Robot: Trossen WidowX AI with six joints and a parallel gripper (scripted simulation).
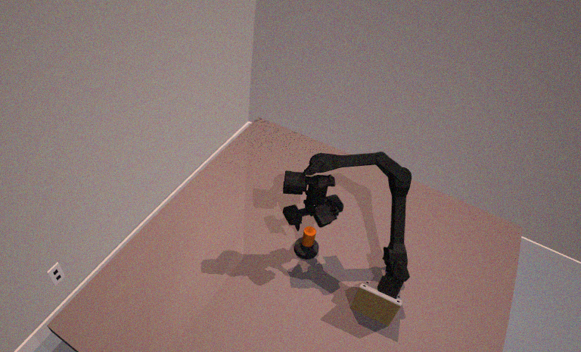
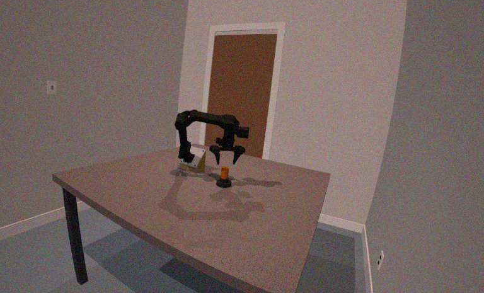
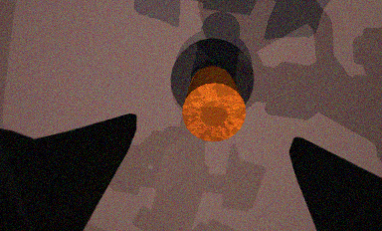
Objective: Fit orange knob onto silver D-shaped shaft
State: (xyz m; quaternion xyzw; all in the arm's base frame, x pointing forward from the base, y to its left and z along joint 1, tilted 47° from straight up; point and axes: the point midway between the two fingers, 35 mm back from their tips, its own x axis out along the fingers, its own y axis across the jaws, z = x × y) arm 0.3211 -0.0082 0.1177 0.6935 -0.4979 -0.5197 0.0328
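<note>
The orange knob (image 1: 309, 237) (image 2: 224, 172) (image 3: 214, 113) stands upright on the dark round pedestal (image 1: 301, 253) (image 2: 224, 185) (image 3: 179, 74). No gap shows between the knob's lower end and the pedestal's raised middle. The silver shaft is hidden, and so is the hole under the knob. My gripper (image 1: 309, 227) (image 2: 226, 164) (image 3: 214, 133) is open and empty, above the knob. In the wrist view its fingers stand wide, one on each side of the knob, touching nothing.
The arm's base sits on a yellowish block (image 1: 374, 306) (image 2: 200, 165) on the brown table (image 1: 171, 297) (image 2: 125, 200). Shadows of the arm lie around the pedestal. A wall runs along the left side of the table in the top view.
</note>
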